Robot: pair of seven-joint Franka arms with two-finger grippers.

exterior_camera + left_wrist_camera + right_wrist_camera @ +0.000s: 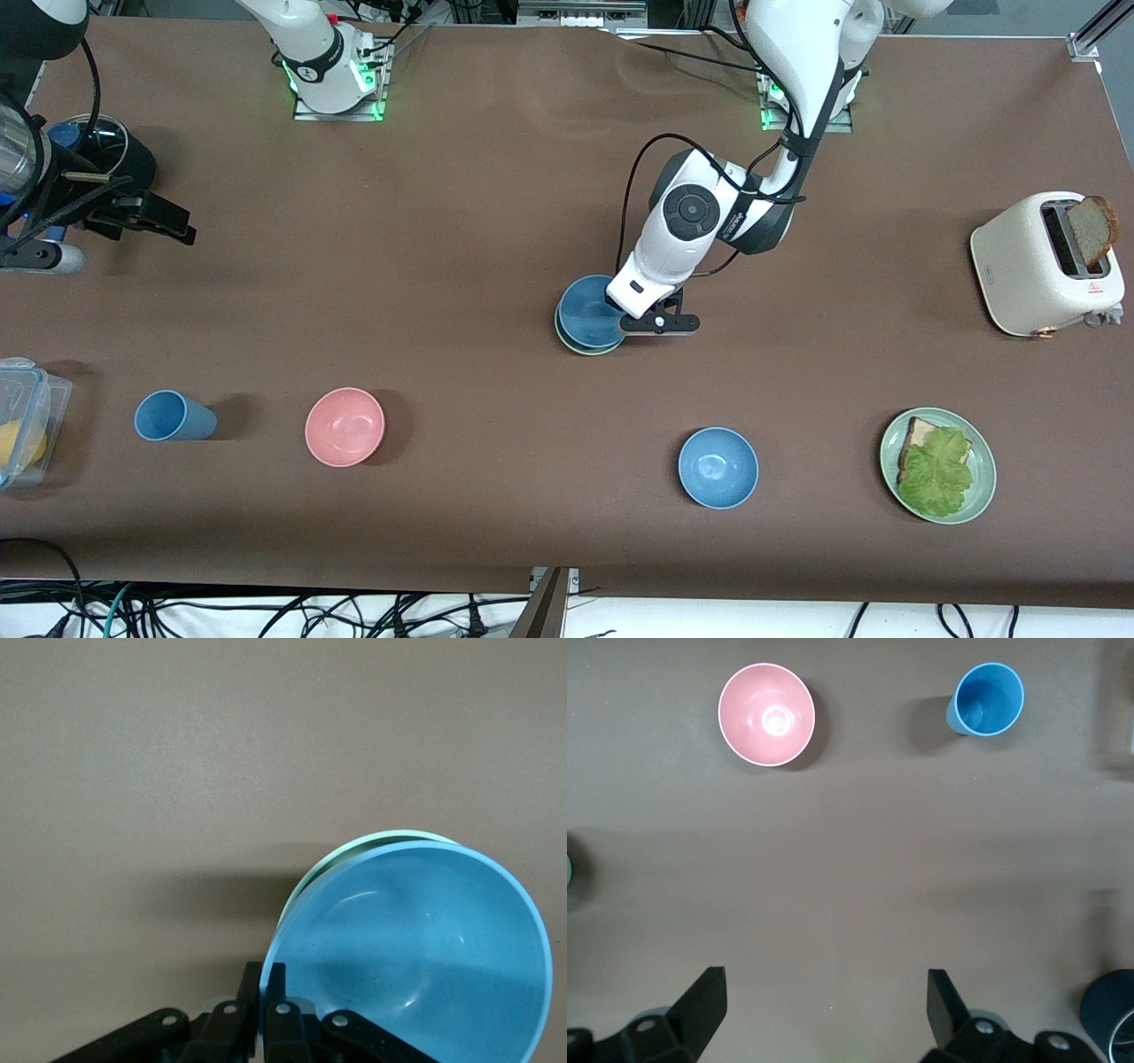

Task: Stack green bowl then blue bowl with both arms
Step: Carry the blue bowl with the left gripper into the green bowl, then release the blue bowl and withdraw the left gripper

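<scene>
The blue bowl, light, rigid and smooth, is pinched at its thin rim by the left gripper, nested in the green bowl mid-counter; the right gripper waits, jaws released.

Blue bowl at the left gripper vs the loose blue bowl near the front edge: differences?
The blue bowl sits nested in the green bowl, mid-table; the other blue bowl stands alone on the table, nearer the front camera. The left gripper is shut on the first one's rim; nothing touches the other. The first looks slightly duller. Both are small, round, plain and upright.
</scene>
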